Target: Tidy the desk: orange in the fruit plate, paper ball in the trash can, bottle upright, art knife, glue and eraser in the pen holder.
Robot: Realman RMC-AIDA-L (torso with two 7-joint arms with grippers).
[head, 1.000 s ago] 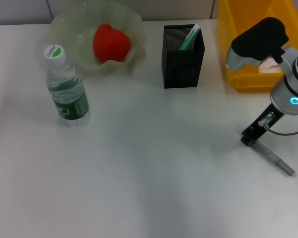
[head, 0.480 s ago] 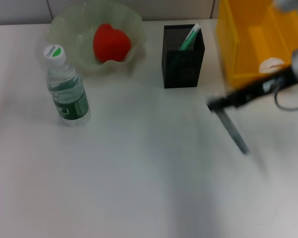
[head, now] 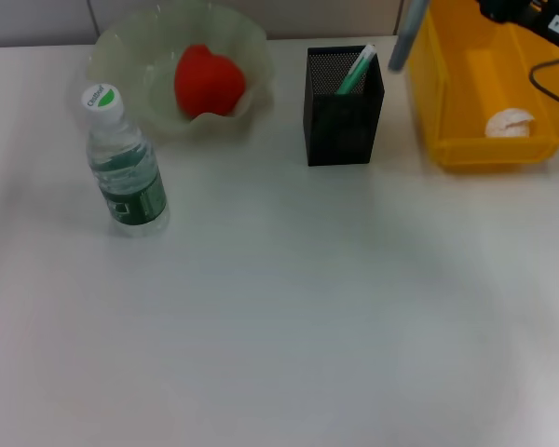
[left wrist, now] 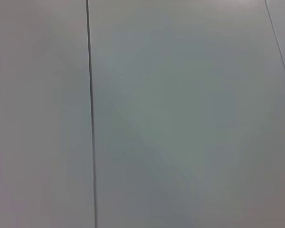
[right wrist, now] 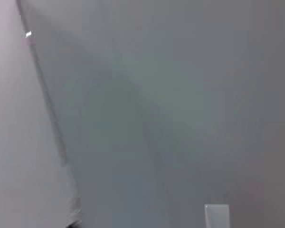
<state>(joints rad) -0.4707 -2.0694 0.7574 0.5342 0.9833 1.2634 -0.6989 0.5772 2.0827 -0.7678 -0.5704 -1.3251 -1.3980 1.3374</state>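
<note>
Knife (head: 405,37), grey, pinched by right gripper (head: 503,9) above pen holder (head: 343,104): you centre its tip over that holder's mouth, beside green stick (head: 356,70), before releasing.

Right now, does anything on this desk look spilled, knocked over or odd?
Nothing spilled or tipped: the bottle stands upright, the orange sits in the fruit plate, the paper ball in the trash can. Nothing odd: the grey stick in mid-air beside the pen holder is held in my right gripper.
</note>
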